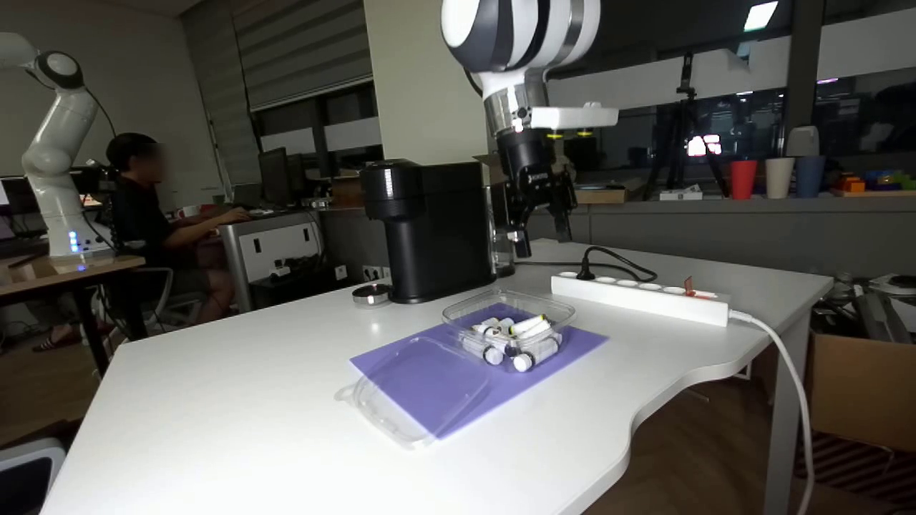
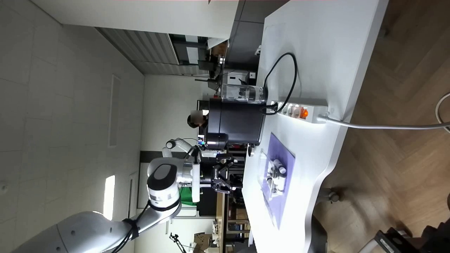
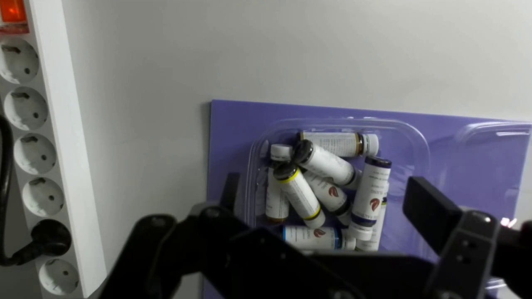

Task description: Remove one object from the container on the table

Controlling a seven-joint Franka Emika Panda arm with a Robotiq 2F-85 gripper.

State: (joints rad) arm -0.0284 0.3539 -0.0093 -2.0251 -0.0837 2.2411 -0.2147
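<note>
A clear plastic container point(image 1: 567, 320) sits on a purple sheet point(image 1: 401, 365) on the white table point(image 1: 236, 400). It holds several small white-labelled bottles, piled at angles. In the wrist view the container point(image 3: 403, 170) shows a yellow-ringed bottle point(image 3: 300, 196), a dark-banded bottle point(image 3: 370, 191) and a blue-banded bottle point(image 3: 311, 238). My gripper point(image 1: 544, 239) is open and empty, well above the table and higher than the container. In the wrist view its open fingers point(image 3: 328, 201) frame the pile without touching it. The gripper's body hides the container's near edge there.
A clear lid point(image 1: 422, 393) lies beside the container, partly on the sheet. A black coffee machine point(image 1: 444, 229) stands behind. A white power strip point(image 1: 637, 297) with a black plug and cable lies beside the sheet. A small round metal tin point(image 1: 372, 295) is near the machine.
</note>
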